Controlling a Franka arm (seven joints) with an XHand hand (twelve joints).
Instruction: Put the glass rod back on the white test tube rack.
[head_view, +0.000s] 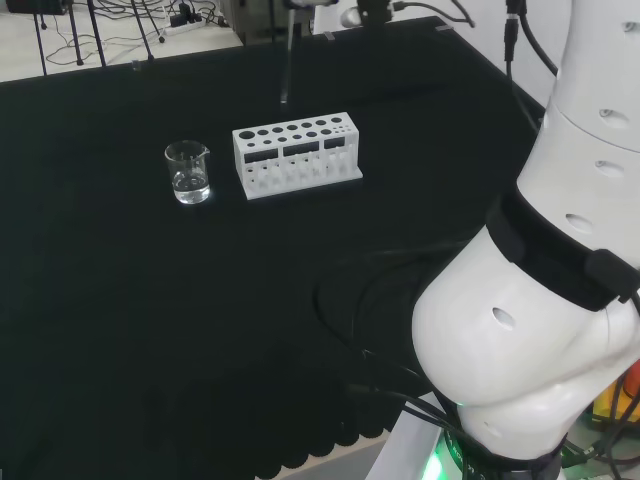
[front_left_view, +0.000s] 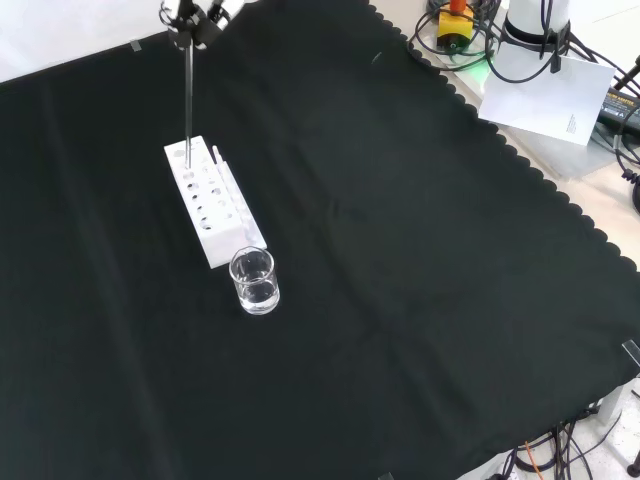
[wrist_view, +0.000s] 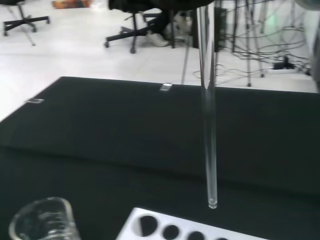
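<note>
Right up close to the wrist camera, the glass rod (wrist_view: 208, 115) hangs straight down, its rounded tip just above the holed top of the white test tube rack (wrist_view: 170, 231), with no contact between tip and rack visible there. A clear beaker (wrist_view: 44, 220) sits near the rack's end in that same close view.

Pulling back to the biggest thing on the bench: the black cloth (front_left_view: 400, 280) covers nearly the whole surface, its scalloped edge showing at the right of the front view. On it the rack (head_view: 296, 154) stands upright, long side towards the head camera, two rows of round holes along its top. The beaker (head_view: 188, 172) stands just to the left of it in the head view, apart from it, holding a little clear liquid. In the front view the beaker (front_left_view: 254, 281) sits just below the rack's (front_left_view: 211, 208) near end.

Up at the top of the front view, the hand (front_left_view: 192, 22) is closed on the rod's (front_left_view: 188, 100) upper end, fingers pinching it. The rod is upright, its lower end over the rack's far end holes. In the head view the rod (head_view: 288, 60) hangs above and behind the rack.
</note>
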